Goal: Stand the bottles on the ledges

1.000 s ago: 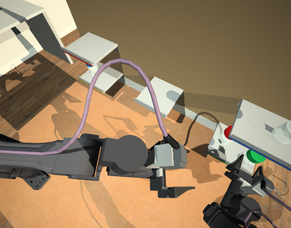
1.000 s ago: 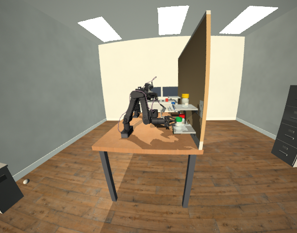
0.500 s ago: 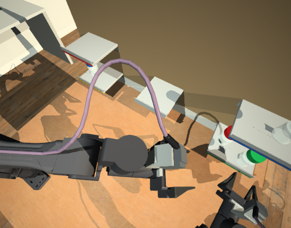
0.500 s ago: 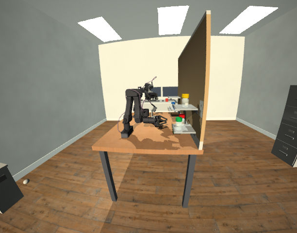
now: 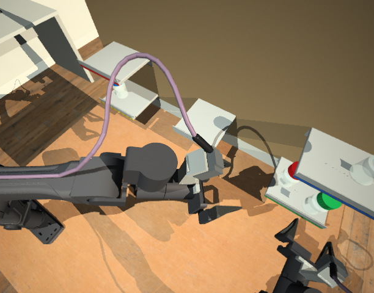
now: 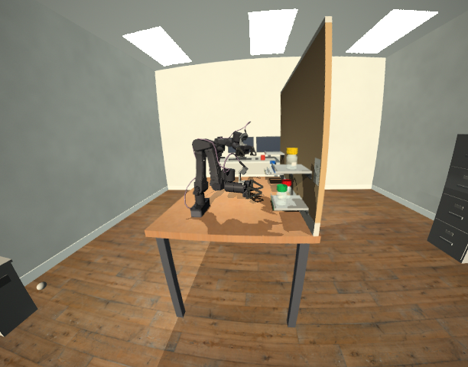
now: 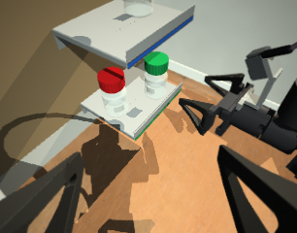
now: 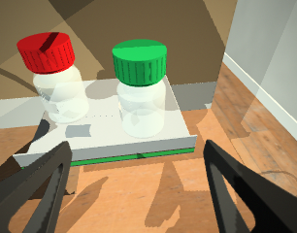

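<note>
A green-capped bottle (image 5: 322,203) and a red-capped bottle (image 5: 289,174) stand on the low green-strip ledge (image 5: 294,198). They also show in the right wrist view as the green-capped bottle (image 8: 140,87) and the red-capped bottle (image 8: 53,78). A yellow-capped bottle (image 5: 368,168) stands on the blue-strip ledge (image 5: 338,170) above. A blue-capped bottle (image 5: 120,90) stands on the yellow-strip ledge (image 5: 133,104), under the red-strip ledge (image 5: 114,61). My right gripper (image 5: 308,242) is open and empty, a short way in front of the green-capped bottle. My left gripper (image 5: 220,211) is open and empty above the table, left of the green-strip ledge.
An unlabelled ledge (image 5: 206,121) sits on the brown wall panel between the two pairs of ledges. The left arm's purple cable (image 5: 168,79) arcs over the table. My right gripper (image 7: 192,88) shows in the left wrist view, right of the green-strip ledge (image 7: 134,109).
</note>
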`<act>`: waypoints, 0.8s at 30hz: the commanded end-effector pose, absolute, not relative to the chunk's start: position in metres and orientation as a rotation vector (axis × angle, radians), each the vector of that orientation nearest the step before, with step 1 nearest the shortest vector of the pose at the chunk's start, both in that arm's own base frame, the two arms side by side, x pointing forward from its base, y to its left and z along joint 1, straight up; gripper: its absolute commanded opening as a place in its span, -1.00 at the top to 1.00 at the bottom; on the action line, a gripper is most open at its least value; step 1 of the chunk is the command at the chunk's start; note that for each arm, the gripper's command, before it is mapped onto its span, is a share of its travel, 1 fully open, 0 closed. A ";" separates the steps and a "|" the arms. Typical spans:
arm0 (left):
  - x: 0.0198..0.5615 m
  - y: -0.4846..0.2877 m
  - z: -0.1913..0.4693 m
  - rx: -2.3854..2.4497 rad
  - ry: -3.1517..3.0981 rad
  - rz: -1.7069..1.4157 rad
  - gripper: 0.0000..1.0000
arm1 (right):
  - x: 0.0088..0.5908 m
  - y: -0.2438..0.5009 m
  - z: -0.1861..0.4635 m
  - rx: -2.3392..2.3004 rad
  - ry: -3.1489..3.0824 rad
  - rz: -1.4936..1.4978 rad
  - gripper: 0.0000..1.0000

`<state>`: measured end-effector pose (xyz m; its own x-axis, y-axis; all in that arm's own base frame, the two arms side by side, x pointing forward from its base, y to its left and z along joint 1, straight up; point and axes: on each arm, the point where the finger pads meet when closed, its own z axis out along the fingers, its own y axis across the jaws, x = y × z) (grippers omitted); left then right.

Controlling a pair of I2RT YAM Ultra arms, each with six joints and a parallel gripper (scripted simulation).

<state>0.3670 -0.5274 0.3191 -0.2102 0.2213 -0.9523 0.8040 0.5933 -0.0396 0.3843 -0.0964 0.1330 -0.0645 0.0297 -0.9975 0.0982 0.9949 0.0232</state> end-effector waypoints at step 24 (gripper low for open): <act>0.440 -0.074 0.278 0.067 1.653 -0.148 -1.00 | 0.349 -0.085 0.359 0.069 1.656 -0.041 -1.00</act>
<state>0.4522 -0.1040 0.2558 -0.2191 0.0045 -0.9757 0.1787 0.9833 -0.0356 0.3576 -0.0867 0.3358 -0.0144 0.0110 -0.9998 0.0759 0.9971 0.0099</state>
